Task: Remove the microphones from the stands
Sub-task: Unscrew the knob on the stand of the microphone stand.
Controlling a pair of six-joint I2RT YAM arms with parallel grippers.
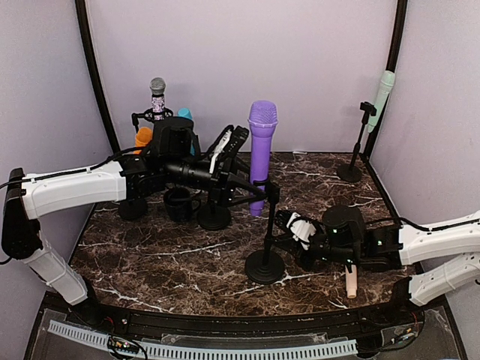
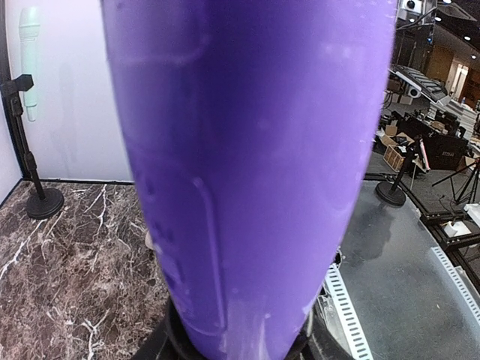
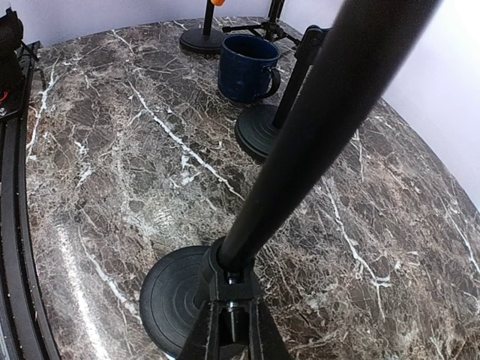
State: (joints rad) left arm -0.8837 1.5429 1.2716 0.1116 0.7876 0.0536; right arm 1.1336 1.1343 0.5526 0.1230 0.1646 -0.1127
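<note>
A: Top view?
B: I see the purple mic [image 1: 262,146] upright in its stand [image 1: 265,268], left hand [image 1: 244,184] clamped low on it.
A: Left wrist?
B: Mic fills it; I can't make out the grip there.
A: Right wrist?
B: Right hand [image 3: 229,330] pinched together on the stand's pole; mic cut off.

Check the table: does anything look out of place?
Yes: a pale cylinder lies flat on the table near the front edge, partly under the right arm. The purple mic and the green mic sit in stands. Whether the cylinder is a mic is unclear.
</note>
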